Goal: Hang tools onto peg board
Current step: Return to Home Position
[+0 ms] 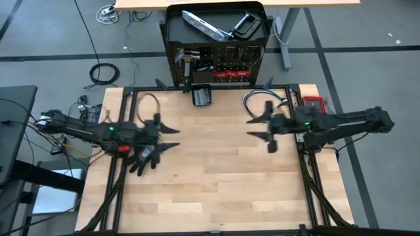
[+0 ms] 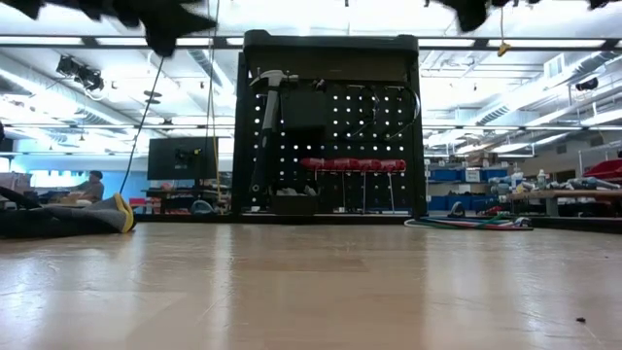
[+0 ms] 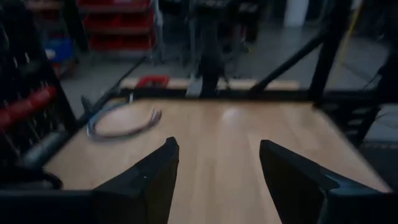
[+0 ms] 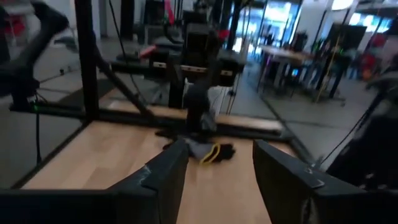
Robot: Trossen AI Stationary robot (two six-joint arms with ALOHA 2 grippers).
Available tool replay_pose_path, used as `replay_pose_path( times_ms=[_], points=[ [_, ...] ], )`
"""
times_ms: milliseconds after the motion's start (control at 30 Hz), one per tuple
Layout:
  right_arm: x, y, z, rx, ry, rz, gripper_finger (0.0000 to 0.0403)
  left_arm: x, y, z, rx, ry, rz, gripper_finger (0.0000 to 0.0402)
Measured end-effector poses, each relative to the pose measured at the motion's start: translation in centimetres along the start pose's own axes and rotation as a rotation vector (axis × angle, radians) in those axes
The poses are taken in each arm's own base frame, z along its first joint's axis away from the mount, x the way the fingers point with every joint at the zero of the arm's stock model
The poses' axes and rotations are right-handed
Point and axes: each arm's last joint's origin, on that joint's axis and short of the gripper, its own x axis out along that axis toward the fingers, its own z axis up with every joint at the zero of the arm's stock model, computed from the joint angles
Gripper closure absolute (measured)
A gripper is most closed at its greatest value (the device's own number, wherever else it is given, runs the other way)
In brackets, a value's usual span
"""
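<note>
L gripper [image 1: 169, 136] & R gripper [image 1: 254, 128], both part open & empty, hover over table [image 1: 216, 174] before peg board [image 2: 340, 126]; hammer [image 2: 265, 117], red drivers [image 2: 355, 164] hang on it.

Table [image 1: 216, 177]: pale wood in glued strips, smooth, low satin sheen at grazing angle. Table frame [image 1: 307, 177]: black metal rail, matt. Peg board [image 2: 389, 126]: black sheet metal, perforated, matt. Hammer [image 2: 269, 80]: bright steel head. Drivers [image 2: 355, 164]: red plastic handles, glossy. Long grey bar [image 1: 203, 26]: bare metal, satin. Glove [image 2: 58, 219]: dark cloth, matt. Cable bundle [image 1: 248, 99]: rubbery sheath, slight gloss. Left gripper [image 3: 216, 152] fingers [image 3: 152, 180]: dark, matt, plastic-looking.
</note>
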Motion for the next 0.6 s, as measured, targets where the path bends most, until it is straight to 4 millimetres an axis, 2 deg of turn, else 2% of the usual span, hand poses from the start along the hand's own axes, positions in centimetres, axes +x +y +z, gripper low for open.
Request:
replay_pose_path(
  times_ms=[133, 233, 433, 600],
  points=[
    [-3.9, -0.4, 1.8, -0.008, -0.082, -0.011, 0.0215, -2.8, 0.8, 1.7, 0.02, -0.113, -0.075, 0.0172],
    [-6.2, -0.5, 1.7, 0.009, -0.141, -0.018, 0.0218, -3.9, 1.2, 1.6, 0.016, -0.159, -0.105, 0.0172],
    [-7.2, 0.0, -2.7, 0.088, -0.125, -0.011, 0.0232, -3.7, 1.5, -1.3, -0.001, -0.094, -0.051, 0.0172],
    [-6.5, 0.5, -7.6, 0.118, -0.09, -0.016, 0.0243, -3.2, 1.7, -4.5, -0.028, -0.053, -0.017, 0.0172]
  ],
)
